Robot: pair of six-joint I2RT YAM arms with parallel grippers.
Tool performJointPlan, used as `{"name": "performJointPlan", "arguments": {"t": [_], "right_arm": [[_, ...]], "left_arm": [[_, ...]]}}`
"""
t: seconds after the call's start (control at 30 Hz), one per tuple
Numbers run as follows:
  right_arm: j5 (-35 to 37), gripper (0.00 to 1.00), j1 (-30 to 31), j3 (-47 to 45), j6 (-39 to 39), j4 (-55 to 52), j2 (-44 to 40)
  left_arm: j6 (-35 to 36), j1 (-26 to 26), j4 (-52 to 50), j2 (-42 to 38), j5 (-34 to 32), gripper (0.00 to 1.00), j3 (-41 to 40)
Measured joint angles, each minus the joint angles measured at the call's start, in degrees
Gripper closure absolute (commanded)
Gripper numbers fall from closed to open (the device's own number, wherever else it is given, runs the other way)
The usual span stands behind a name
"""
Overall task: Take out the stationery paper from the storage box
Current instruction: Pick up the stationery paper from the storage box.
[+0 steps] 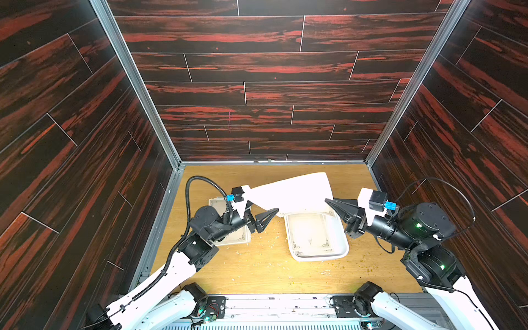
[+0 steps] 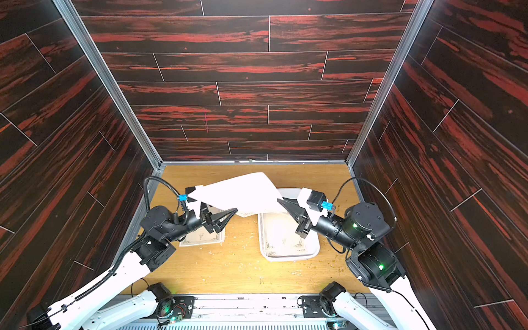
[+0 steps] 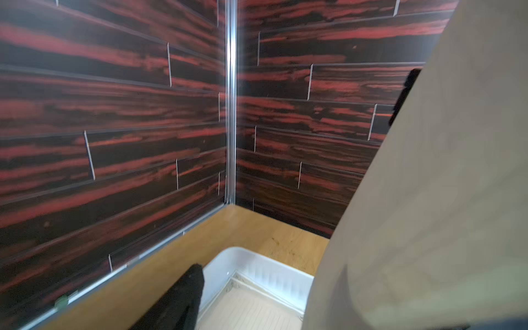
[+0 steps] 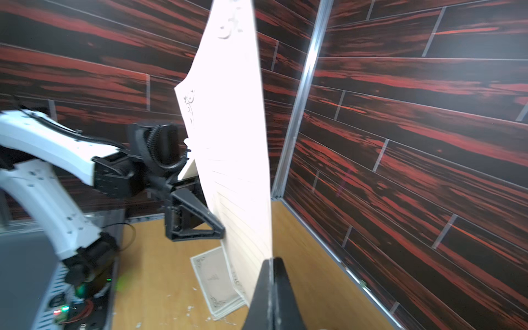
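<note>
1. Step in hand: I'm mid-transfer with one sheet [image 1: 288, 194]. It is out of the box [image 1: 323, 257] and hangs in the air between the two arms, over the box's far end.
2. The right gripper [image 1: 328, 201] is pinched tight on one edge of the sheet. The right wrist view shows the jaws closed on it, with the sheet standing up from them.
3. The left gripper [image 1: 275, 213] is at the sheet's other end. In the left wrist view one finger [image 3: 183, 300] stands clear of the sheet, with the box showing in the gap. I read the jaws as wide and gripping nothing. The other finger is hidden behind the sheet.
4. More paper [image 1: 311, 237] lies flat in the box, so the job isn't finished. A pile [image 1: 234, 240] sits on the table [image 1: 257, 274] under my left arm, well apart from the box.
5. Next, as I judge it, this sheet goes over to the pile. Either the left gripper closes on its edge before the right lets go, or the right carries it across alone. The sheet looks thin and floppy, so I'd keep one firm grip throughout and release it low and flat.
</note>
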Motion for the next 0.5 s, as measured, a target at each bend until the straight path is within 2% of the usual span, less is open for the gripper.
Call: {"name": "performJointPlan", "arguments": {"t": [0.2, 0.37, 0.5], "right_arm": [[-7.26, 1.0, -0.02, 2.38, 5.38, 3.39, 2.05], [-12.15, 1.0, -0.11, 3.28, 9.49, 6.49, 4.28], [-15.74, 1.0, -0.94, 3.32, 12.07, 8.44, 6.23]], "left_arm": [[-1.62, 0.0, 5.18, -4.55, 4.74, 0.45, 0.26], [-3.5, 0.0, 6.6, -5.27, 8.57, 0.6, 1.88], [-4.09, 0.0, 6.64, -5.99, 10.27, 0.78, 2.51]]}}
